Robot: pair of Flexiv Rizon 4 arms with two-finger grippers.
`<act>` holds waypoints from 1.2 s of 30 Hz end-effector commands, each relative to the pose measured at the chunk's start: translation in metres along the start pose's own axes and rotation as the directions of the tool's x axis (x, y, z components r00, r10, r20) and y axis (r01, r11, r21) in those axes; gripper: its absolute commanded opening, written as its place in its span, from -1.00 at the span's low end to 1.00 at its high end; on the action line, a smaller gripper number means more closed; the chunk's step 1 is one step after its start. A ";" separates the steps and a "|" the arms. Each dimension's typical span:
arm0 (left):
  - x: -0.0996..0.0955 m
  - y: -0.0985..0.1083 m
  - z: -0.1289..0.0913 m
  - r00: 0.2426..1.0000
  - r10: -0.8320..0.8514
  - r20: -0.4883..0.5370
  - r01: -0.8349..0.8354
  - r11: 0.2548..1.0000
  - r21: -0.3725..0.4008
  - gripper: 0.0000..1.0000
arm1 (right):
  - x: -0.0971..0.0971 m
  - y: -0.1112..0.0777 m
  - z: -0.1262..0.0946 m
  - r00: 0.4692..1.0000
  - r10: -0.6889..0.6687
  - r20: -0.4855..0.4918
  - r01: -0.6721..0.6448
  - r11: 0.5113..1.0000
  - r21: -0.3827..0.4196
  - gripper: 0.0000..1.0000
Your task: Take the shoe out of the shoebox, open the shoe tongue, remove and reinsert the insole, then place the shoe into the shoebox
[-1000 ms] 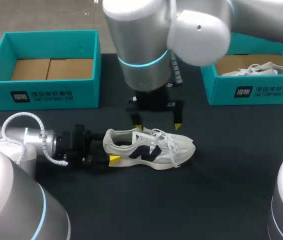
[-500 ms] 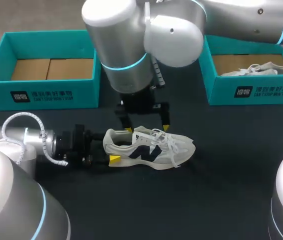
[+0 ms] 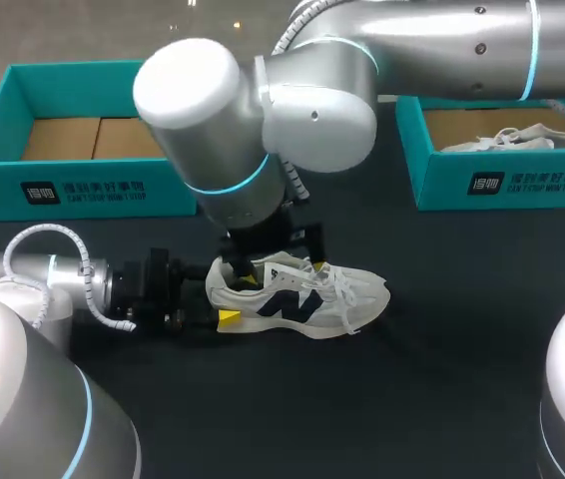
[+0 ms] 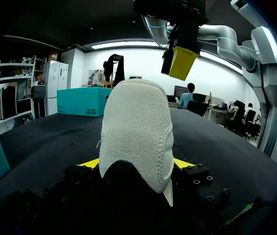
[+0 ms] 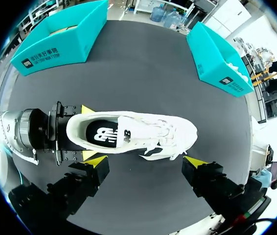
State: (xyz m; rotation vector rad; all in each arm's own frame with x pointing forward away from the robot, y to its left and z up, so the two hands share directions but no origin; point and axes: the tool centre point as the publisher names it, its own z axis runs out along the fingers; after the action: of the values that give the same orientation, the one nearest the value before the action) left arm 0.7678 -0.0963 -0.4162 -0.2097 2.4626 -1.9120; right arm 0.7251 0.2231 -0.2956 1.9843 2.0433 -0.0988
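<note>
The left gripper (image 4: pixel 136 164) lies low on the black desk (image 3: pixel 442 339), closed on the heel of a white-and-grey lace-up sneaker (image 3: pixel 307 297), with one yellow fingertip pressed against each side of the heel. The sneaker stands upright on its sole on the desk, toe pointing away from this gripper, and its black insole (image 5: pixel 102 134) shows through the opening.

The right gripper (image 5: pixel 146 160) hangs just above the sneaker's heel end. Its fingers are spread wide and hold nothing.

Well behind the sneaker, on the left arm's side of the desk, stands a teal cardboard shoebox (image 3: pixel 93 190) showing its brown floor. A second teal shoebox (image 3: pixel 502 185) stands on the right arm's side, with another white shoe (image 3: pixel 522 137) lying inside it.
</note>
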 end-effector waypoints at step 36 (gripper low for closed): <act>0.001 0.000 0.000 1.000 -0.001 0.002 0.001 1.000 -0.002 -1.00 | -0.034 0.039 0.042 0.965 0.227 0.132 -0.246 0.956 0.157 0.44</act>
State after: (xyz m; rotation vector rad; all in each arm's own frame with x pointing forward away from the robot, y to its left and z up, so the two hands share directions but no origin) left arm 0.7678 -0.0964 -0.4161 -0.2096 2.4625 -1.9122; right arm 0.7715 0.1955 -0.3309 2.0795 1.8363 -0.4199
